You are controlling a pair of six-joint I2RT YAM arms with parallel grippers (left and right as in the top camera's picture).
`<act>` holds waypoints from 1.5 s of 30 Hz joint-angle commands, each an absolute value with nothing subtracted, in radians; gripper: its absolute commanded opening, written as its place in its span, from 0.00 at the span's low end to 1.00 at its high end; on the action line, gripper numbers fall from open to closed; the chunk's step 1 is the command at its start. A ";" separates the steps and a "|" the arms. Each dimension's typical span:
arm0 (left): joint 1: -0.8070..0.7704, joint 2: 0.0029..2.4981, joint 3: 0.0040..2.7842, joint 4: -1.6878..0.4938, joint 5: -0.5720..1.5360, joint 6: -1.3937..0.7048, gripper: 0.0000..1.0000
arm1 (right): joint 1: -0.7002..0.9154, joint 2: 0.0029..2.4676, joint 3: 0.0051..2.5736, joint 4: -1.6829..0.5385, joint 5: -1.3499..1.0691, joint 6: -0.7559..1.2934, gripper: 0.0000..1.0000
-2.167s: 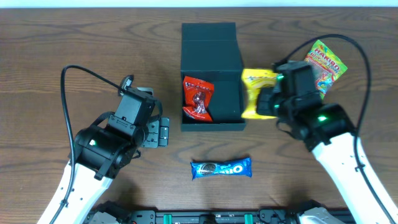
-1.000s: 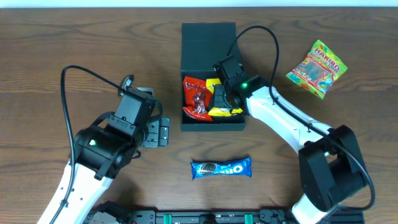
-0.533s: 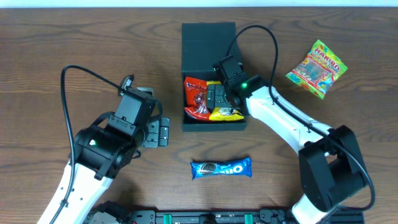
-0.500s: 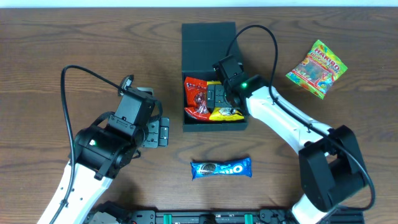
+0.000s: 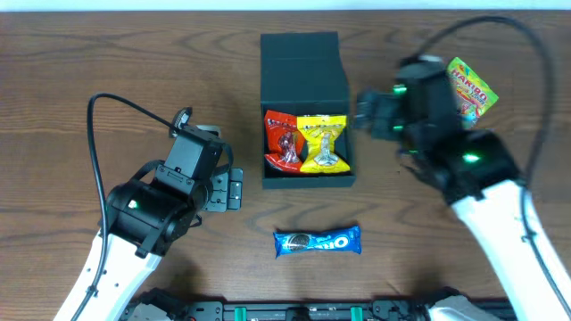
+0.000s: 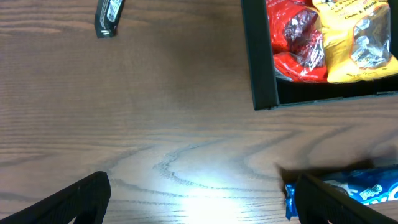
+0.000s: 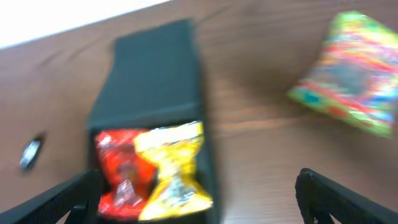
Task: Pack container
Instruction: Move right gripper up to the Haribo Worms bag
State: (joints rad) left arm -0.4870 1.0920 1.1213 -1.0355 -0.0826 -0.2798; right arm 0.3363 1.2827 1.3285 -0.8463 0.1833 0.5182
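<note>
The dark teal container (image 5: 307,182) stands at the table's middle back, its flap lid (image 5: 301,55) folded away. Inside lie a red packet (image 5: 284,141) and a yellow packet (image 5: 322,143), side by side. My right gripper (image 5: 368,113) hovers open and blurred just right of the box, holding nothing; in its wrist view (image 7: 199,205) the container (image 7: 155,74) and both packets (image 7: 171,168) lie below. My left gripper (image 5: 234,189) rests open left of the box over bare wood (image 6: 199,202), with the container's corner (image 6: 258,68) ahead.
A blue Oreo packet (image 5: 317,241) lies in front of the container, its end showing by the left gripper's right finger (image 6: 367,190). A colourful Haribo bag (image 5: 473,89) sits at the back right, partly under my right arm. A small dark object (image 6: 109,15) lies on the wood.
My right gripper opened, left the yellow packet in the container beside the red one, and drew back up and to the right. The left arm has not moved.
</note>
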 commanded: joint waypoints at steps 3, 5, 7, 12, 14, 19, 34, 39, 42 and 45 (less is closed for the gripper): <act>-0.484 1.086 1.121 -1.036 -0.093 -0.269 0.95 | 0.096 1.298 1.328 -0.879 0.227 0.570 0.99; -0.484 1.086 1.121 -1.036 -0.093 -0.269 0.95 | 0.009 1.317 1.341 -0.879 0.192 0.583 0.99; -0.484 1.086 1.121 -1.036 -0.093 -0.269 0.95 | -0.067 1.360 1.383 -0.887 0.146 0.582 0.99; -0.484 1.086 1.121 -1.036 -0.093 -0.269 0.95 | -0.140 1.636 1.652 -0.983 0.138 0.570 0.99; -0.484 1.086 1.121 -1.036 -0.093 -0.269 0.95 | -0.142 1.766 1.770 -1.027 0.138 0.571 0.99; -0.484 1.086 1.121 -1.036 -0.093 -0.269 0.95 | -0.166 1.978 1.897 -1.062 0.101 0.670 0.99; -0.484 1.086 1.121 -1.036 -0.093 -0.269 0.95 | -0.245 2.232 1.897 -0.968 -0.004 0.509 0.99; -0.484 1.086 1.121 -1.036 -0.093 -0.269 0.95 | -0.257 2.238 1.897 -0.929 -0.004 0.462 0.99; -0.484 1.086 1.121 -1.036 -0.093 -0.269 0.95 | -0.257 2.255 1.896 -0.932 -0.004 0.462 0.99; -0.484 1.086 1.121 -1.036 -0.093 -0.269 0.95 | -0.257 2.276 1.896 -0.931 -0.004 0.462 0.99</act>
